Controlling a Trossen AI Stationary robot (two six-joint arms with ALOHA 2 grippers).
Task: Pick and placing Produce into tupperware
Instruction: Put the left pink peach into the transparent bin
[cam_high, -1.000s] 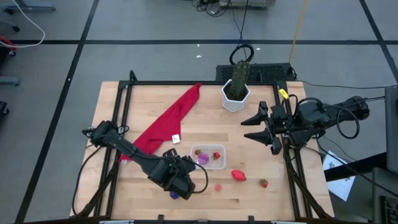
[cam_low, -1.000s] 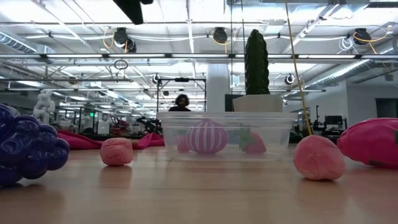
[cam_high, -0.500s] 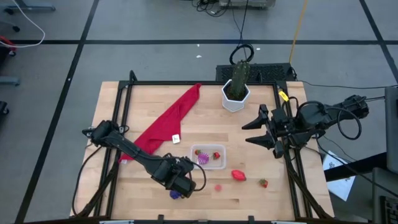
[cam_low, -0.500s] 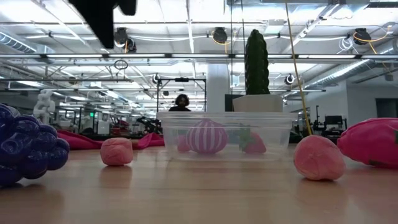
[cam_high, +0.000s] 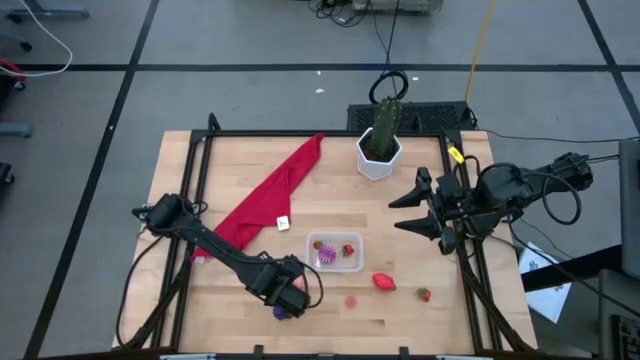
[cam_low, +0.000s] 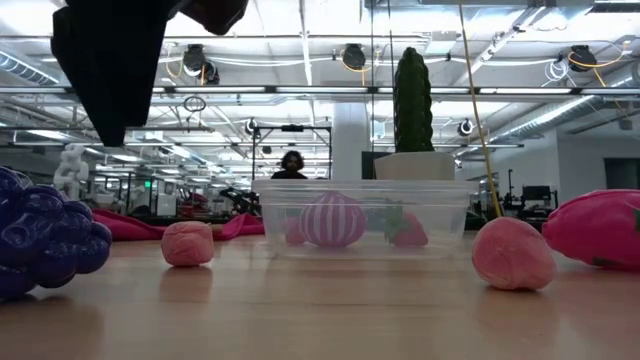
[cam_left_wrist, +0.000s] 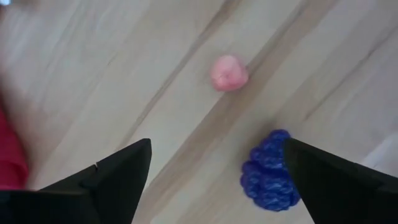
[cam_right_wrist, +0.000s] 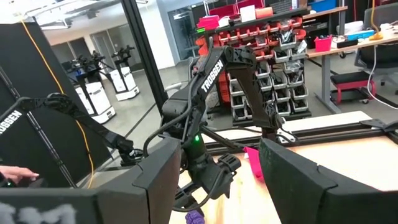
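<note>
Three pieces of produce already lie inside the tupperware (cam_high: 335, 253), and the left hand (cam_high: 284, 296), now spread wide, has dropped toward the purple grapes (cam_left_wrist: 268, 172) near the tupperware's front-left corner, suggesting the next pick.

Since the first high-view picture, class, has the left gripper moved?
Yes. In the high view the left gripper has slid away from the tupperware, toward the table's near edge, and now hovers open over the purple grapes.
</note>
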